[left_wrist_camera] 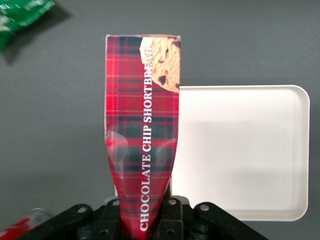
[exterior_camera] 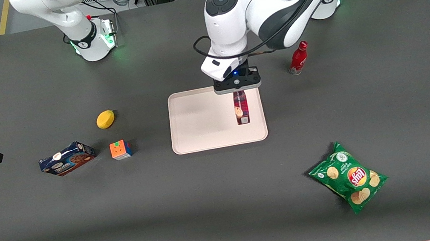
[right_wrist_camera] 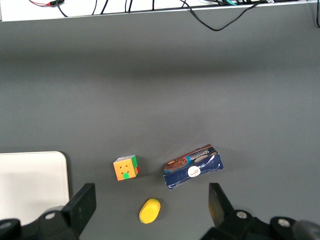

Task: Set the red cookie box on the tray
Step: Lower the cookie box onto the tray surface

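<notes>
Hanging from the gripper (exterior_camera: pixel 238 89) pinching its end, the red cookie box (exterior_camera: pixel 241 108) sits above the tray (exterior_camera: pixel 197 119).

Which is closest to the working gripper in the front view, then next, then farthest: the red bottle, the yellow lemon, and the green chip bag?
The gripper is shut on the red cookie box over the tray.
1. Red bottle, beside the tray, toward the working arm's end.
2. Chip bag, nearer the front camera. The lemon's distance looks only slightly greater.
3. Lemon, toward the parked arm's end.
</notes>
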`<state>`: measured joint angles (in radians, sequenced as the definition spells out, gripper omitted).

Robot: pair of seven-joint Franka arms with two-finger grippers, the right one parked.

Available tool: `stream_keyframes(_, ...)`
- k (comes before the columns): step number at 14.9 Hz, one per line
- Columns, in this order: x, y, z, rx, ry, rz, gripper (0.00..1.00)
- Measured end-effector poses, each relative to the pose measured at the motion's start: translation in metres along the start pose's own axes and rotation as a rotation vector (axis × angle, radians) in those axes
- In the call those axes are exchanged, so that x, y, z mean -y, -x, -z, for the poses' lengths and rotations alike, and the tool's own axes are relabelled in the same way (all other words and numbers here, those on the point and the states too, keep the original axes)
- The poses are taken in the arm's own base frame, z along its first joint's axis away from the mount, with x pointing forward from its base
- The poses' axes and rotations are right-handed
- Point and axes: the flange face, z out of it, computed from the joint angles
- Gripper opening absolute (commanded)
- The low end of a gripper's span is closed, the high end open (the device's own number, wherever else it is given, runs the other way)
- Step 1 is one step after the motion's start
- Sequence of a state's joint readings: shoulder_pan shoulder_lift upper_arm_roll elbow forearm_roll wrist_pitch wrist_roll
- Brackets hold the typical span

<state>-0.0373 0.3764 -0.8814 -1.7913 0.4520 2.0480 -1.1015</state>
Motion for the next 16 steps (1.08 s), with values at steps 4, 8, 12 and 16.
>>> stream_keyframes(4,0.0,0.029,-0.054,-0.012,0.056,0.051,0.0)
stream_keyframes(8,0.015,0.035,-0.097,-0.056,0.004,0.062,0.0)
stream_keyframes(12,0.021,0.033,-0.133,-0.049,-0.02,0.079,0.0)
stream_keyframes(16,0.025,0.033,-0.161,-0.03,-0.016,0.082,0.0)
